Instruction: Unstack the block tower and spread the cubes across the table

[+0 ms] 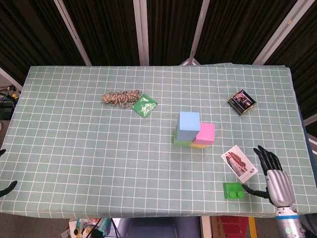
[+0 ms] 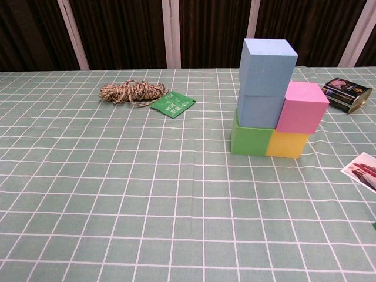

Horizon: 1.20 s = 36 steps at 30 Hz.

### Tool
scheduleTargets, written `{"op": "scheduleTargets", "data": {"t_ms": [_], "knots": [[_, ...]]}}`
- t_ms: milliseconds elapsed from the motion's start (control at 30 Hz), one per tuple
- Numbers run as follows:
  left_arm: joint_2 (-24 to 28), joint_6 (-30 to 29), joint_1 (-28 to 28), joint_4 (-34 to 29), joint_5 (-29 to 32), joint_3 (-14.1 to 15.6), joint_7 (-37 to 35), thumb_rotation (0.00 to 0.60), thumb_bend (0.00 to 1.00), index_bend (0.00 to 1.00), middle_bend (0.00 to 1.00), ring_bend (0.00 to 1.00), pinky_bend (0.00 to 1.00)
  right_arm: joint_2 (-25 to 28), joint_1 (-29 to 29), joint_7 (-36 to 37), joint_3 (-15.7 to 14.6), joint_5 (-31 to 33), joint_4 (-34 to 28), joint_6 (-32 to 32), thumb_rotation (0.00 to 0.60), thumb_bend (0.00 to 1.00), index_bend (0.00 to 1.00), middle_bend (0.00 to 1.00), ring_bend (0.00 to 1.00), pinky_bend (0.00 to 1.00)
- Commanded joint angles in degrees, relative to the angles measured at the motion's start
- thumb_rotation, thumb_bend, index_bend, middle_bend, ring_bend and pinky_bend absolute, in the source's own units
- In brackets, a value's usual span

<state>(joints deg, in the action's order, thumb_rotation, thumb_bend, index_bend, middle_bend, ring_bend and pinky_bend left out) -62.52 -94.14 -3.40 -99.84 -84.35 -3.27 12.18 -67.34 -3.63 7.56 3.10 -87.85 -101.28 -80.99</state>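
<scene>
1. The head view is set high above the near edge and angled steeply down, so the whole table [image 1: 74,148] is taken in, with the dark curtains across the top of the frame.
2. The chest view is placed way lower, though still well above the tabletop, angled less steeply down toward the curtains; only the middle and far part of the cloth is caught.
3. The block tower [image 2: 271,100] is seen much closer here, right of centre, from the side rather than from above.
4. Shared by both: the block tower [image 1: 194,130], the twine bundle [image 2: 130,91] and the green packet [image 2: 173,104].
5. The right hand [image 1: 273,178] is caught only in the lower right of the head view.
</scene>
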Motion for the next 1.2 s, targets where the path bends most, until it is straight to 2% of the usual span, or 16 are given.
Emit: {"op": "scheduleTargets", "data": {"t_ms": [33, 300, 633, 1000, 1200], "knots": [[-0.06, 0.39, 0.21, 0.04, 0.32, -0.12, 0.16, 0.6, 0.19, 0.17, 0.0, 0.0, 0.08, -1.86, -4.93, 3.38, 3.14, 5.96, 0.42, 7.55, 0.6, 0.13, 0.0, 0.0, 0.0, 0.0], [0.36, 0.42, 0.18, 0.03, 0.27, -0.06, -0.42, 0.6, 0.19, 0.17, 0.0, 0.0, 0.08, -6.77, -10.18, 0.49, 6.9, 15.44, 1.34, 14.65, 0.6, 0.13, 0.0, 0.0, 0.0, 0.0], [0.95, -0.13, -0.14, 0.01, 1.08, -0.6, -1.97, 0.6, 0.19, 0.17, 0.0, 0.0, 0.08, -13.72, -15.44, -6.59, 11.88, 26.89, 4.62, 17.09, 0.6, 0.13, 0.0, 0.0, 0.0, 0.0], [0.61, -0.4, -0.2, -0.1, 1.03, -0.58, -1.24, 0.6, 0.19, 0.17, 0.0, 0.0, 0.08, -16.51, -20.74, -10.4, 14.51, 30.41, 7.46, 19.7, 0.6, 0.13, 0.0, 0.0, 0.0, 0.0], [0.53, -0.15, -0.06, -0.18, 1.81, -0.96, -1.15, 0.6, 0.19, 0.17, 0.0, 0.0, 0.08, -17.07, -23.03, -12.15, 15.91, 32.78, 6.93, 20.44, 0.6, 0.13, 0.0, 0.0, 0.0, 0.0]]}}
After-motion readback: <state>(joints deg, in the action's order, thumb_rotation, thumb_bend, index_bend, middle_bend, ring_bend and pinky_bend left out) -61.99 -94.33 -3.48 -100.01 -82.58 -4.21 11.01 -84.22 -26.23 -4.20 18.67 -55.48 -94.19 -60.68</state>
